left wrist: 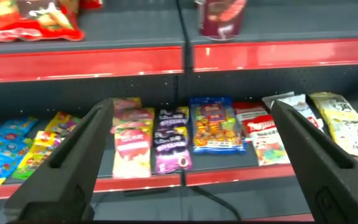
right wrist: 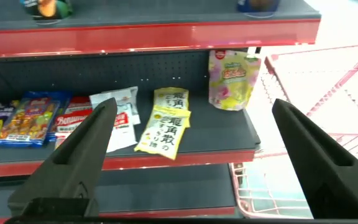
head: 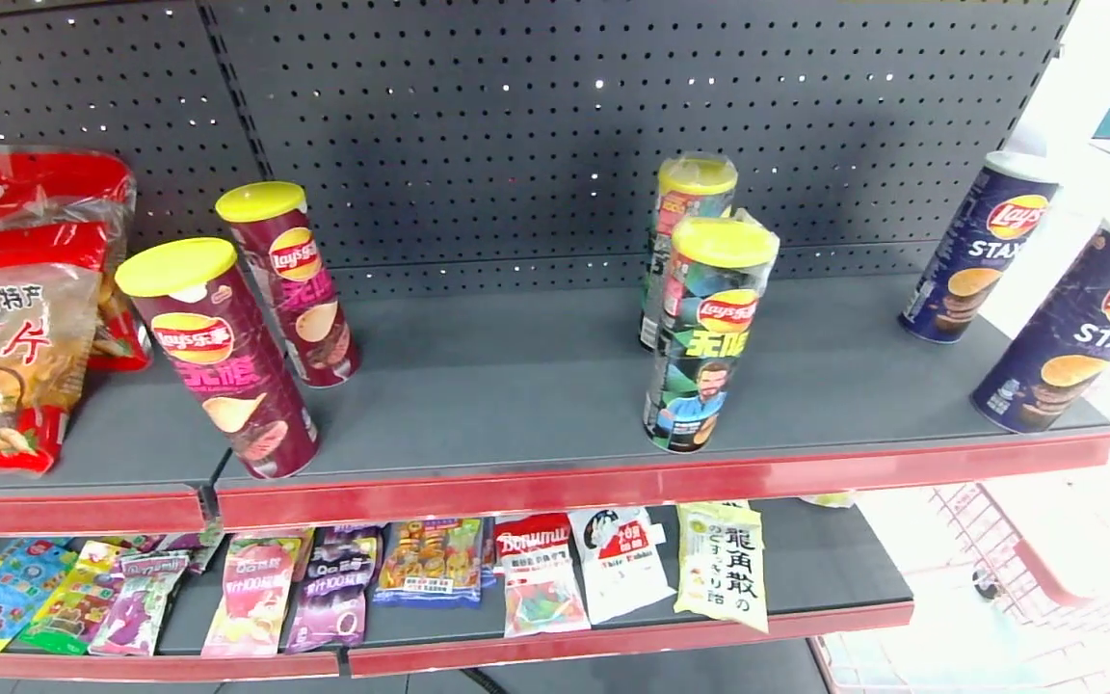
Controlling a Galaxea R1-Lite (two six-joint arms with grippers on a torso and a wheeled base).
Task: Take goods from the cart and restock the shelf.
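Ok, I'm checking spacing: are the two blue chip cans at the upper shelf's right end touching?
Apart. The head view shows bare grey shelf between the farther blue can and the nearer blue can.

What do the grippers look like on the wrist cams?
The left gripper and right gripper look alike: two matte dark grey fingers each, wedge-shaped, narrowing to blunt tips, with a shallow recess along one face and plain, unmarked surfaces.
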